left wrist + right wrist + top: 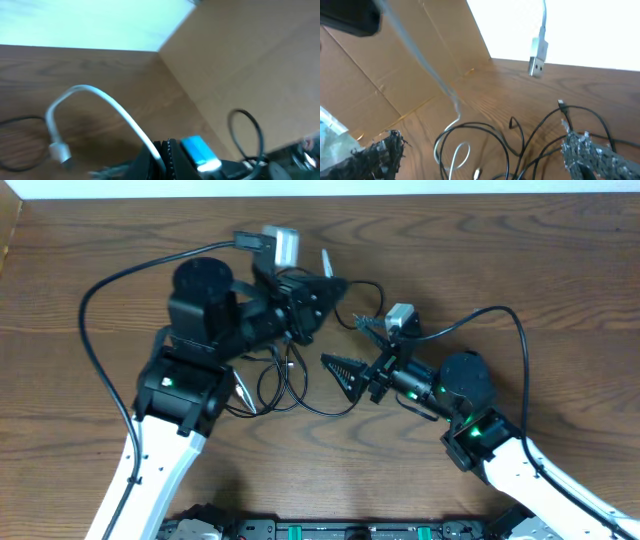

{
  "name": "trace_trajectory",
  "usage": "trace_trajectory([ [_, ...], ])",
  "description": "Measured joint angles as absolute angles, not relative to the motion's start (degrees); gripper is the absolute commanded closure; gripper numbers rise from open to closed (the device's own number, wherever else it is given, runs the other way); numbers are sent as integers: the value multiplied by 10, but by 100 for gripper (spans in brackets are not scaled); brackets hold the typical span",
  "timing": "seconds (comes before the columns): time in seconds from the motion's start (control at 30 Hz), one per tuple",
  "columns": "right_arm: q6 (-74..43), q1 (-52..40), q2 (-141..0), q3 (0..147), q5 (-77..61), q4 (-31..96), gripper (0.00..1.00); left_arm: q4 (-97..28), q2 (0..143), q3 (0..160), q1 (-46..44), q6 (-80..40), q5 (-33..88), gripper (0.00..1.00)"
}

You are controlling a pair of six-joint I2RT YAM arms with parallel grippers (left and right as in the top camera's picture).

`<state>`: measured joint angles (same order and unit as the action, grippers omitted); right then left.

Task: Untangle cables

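Cable (107, 99), white, in left hand (335, 284)

Overhead: fixed above, facing straight down at the wooden table (560, 260), far enough back to take in both arms. Left wrist: raised above the table, looking along the tabletop to a cardboard wall (250, 65). Right wrist: raised above the table, looking out between the fingers (595, 155) of the right gripper (481, 140) to that wall. Shared by all three: white cable (326, 262), black cables (485, 127)
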<state>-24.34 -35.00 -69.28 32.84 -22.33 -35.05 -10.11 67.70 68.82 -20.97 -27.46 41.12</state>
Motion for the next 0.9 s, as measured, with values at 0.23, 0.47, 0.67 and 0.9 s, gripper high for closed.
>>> trace_trajectory([
  [0.23, -243, -350, -737, 328, -198, -436, 4, -72, 677, 688, -265, -285, 421, 93],
  [0.47, -243, -350, -756, 328, -191, -512, 27, -71, 677, 688, -291, -285, 421, 93],
  [0.67, -240, -350, -759, 328, -194, -517, 89, -58, 677, 688, -294, -285, 421, 93],
  [0.9, -239, -350, -760, 328, -197, -509, 99, -56, 677, 688, -294, -285, 417, 92],
])
